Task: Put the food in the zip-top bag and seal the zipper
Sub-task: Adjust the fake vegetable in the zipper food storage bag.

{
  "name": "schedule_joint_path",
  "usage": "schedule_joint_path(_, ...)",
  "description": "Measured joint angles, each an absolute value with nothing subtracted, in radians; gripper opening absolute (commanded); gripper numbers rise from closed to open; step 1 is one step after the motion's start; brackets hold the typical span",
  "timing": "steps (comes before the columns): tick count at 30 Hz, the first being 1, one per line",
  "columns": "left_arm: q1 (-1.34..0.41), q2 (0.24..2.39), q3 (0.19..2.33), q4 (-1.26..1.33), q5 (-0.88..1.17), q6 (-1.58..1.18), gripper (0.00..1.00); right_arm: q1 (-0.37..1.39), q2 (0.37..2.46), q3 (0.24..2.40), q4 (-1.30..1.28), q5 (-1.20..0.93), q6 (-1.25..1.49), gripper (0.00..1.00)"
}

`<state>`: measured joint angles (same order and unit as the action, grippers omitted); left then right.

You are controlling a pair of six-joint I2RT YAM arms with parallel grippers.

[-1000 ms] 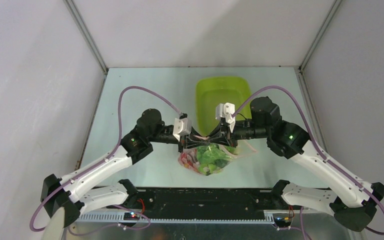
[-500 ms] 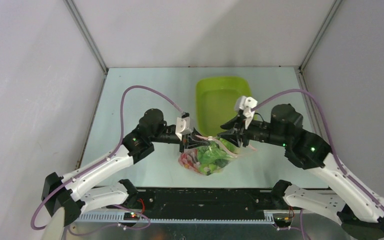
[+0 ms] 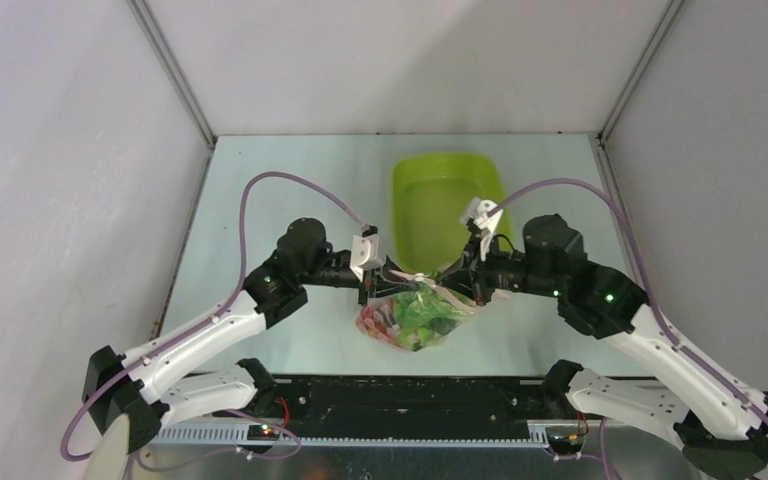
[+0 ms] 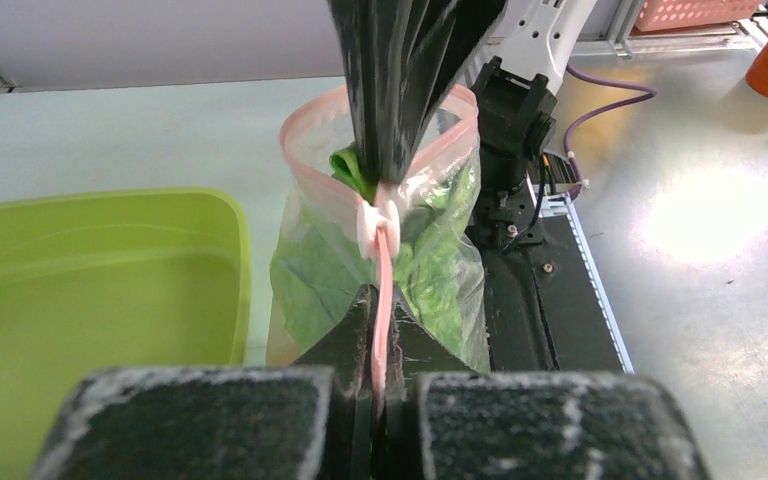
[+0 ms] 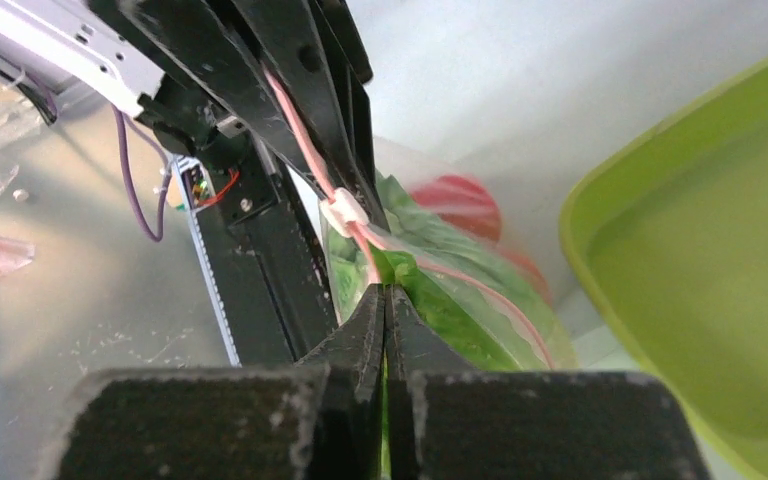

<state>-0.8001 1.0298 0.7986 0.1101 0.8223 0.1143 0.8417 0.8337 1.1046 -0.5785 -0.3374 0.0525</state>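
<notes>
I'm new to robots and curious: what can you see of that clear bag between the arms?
The bag is thin, clear, floppy plastic stuffed with green lettuce and a red piece. The left end effector and right end effector pinch its pink zipper strip; a white slider sits between them, the mouth past it open.
</notes>
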Motion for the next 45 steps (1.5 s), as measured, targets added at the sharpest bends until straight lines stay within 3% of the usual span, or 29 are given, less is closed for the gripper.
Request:
schedule_joint_path(14, -0.8, 1.006, 0.765, 0.125, 0.81, 0.114, 0.0, 0.873, 0.875, 1.017, -0.514, -0.348, 0.133, 0.02)
schedule_joint_path(29, -0.8, 0.981, 0.764, 0.133, 0.823, 0.125, 0.0, 0.881, 0.719, 0.988, -0.509, -0.161, 0.215, 0.06)
schedule_joint_path(45, -0.801, 0.974, 0.744, 0.139, 0.842, 0.13, 0.0, 0.914, 0.843, 0.961, -0.471, -0.314, 0.204, 0.03)
